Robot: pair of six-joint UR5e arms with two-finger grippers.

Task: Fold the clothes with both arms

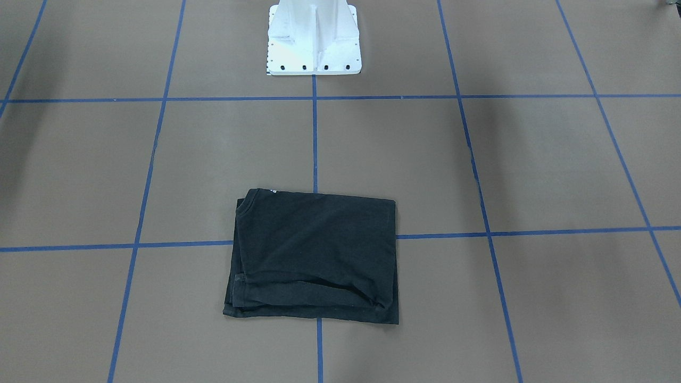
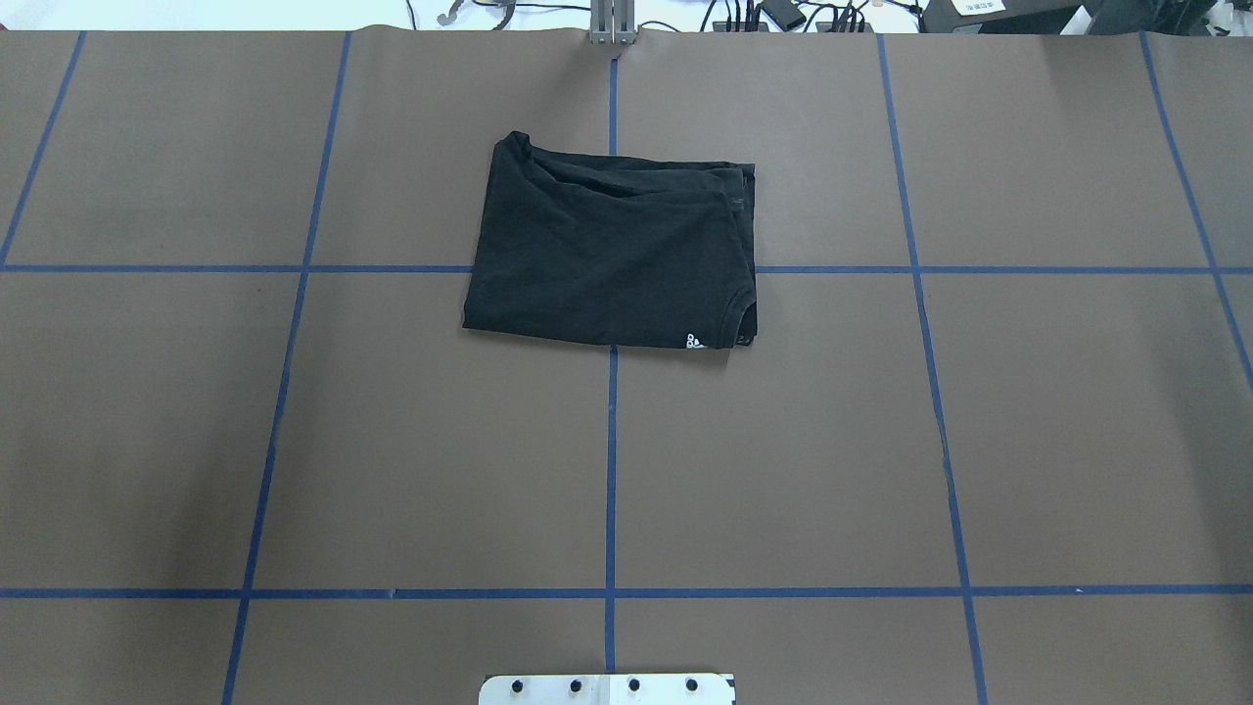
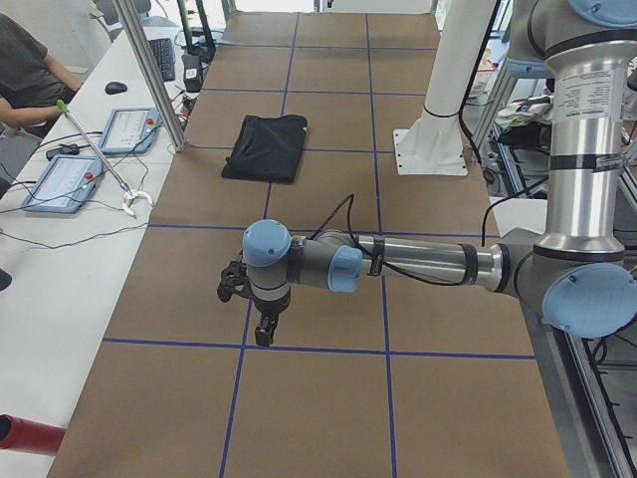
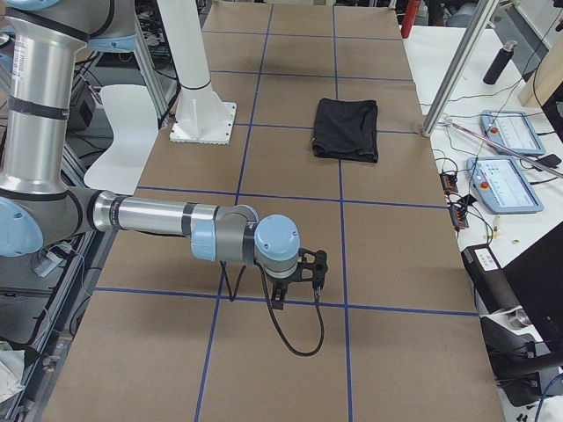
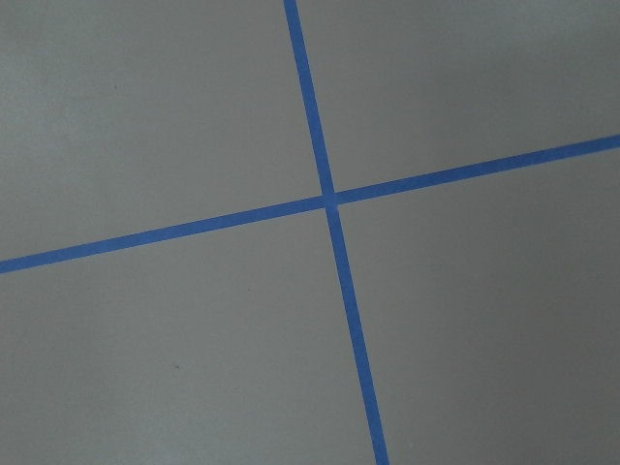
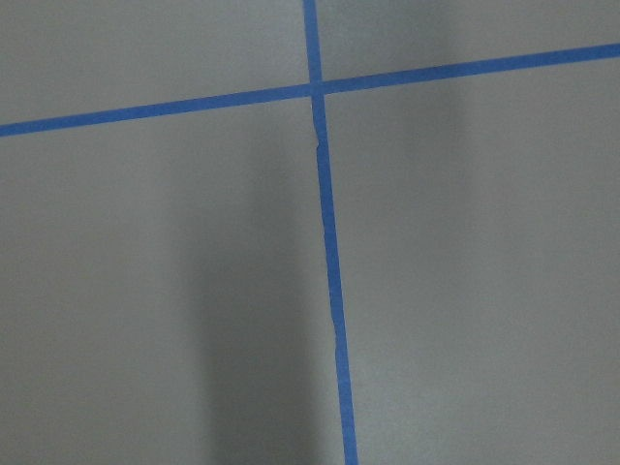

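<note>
The black T-shirt (image 1: 316, 255) lies folded into a flat rectangle on the brown table, plain side up, with a small white bit of logo at one corner (image 2: 695, 342). It also shows in the overhead view (image 2: 612, 255) and both side views (image 3: 267, 147) (image 4: 346, 128). No arm shows in the front or overhead view. The left gripper (image 3: 265, 333) hangs over bare table far from the shirt, and so does the right gripper (image 4: 278, 301). I cannot tell whether either is open or shut. Both wrist views show only table and blue tape.
The white pedestal base (image 1: 314, 42) stands at the robot's side of the table. Blue tape lines (image 2: 611, 470) grid the surface. Aluminium posts (image 3: 149, 70), control tablets (image 3: 62, 182) and a seated person (image 3: 25, 60) are along the operators' side.
</note>
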